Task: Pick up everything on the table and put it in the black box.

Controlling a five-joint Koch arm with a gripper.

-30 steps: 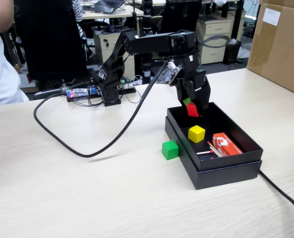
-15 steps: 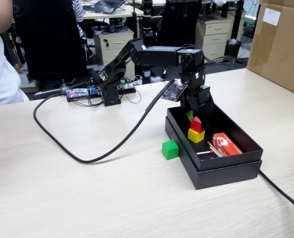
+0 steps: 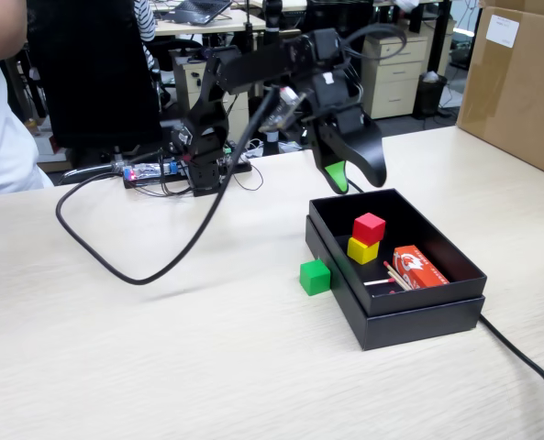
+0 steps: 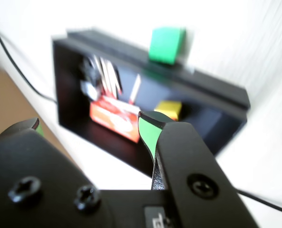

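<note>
Across the whole lower part of the fixed view runs the table, pale wood grain, with a large brown cardboard box at its far right edge. Next in size is the black arm, raised above the table, its end effector hanging empty with the jaws spread wide over the far end of the black box; the wrist view shows the same gap between a green-padded fingertip and the other jaw. A thick black cable loops over the table from the arm's base. Inside the black box lie a red-and-white carton and some thin sticks (blurred in the wrist view). The red cube sits on top of the yellow cube, both within the box. Outside, the green cube rests on the table just beside the box's left wall.
</note>
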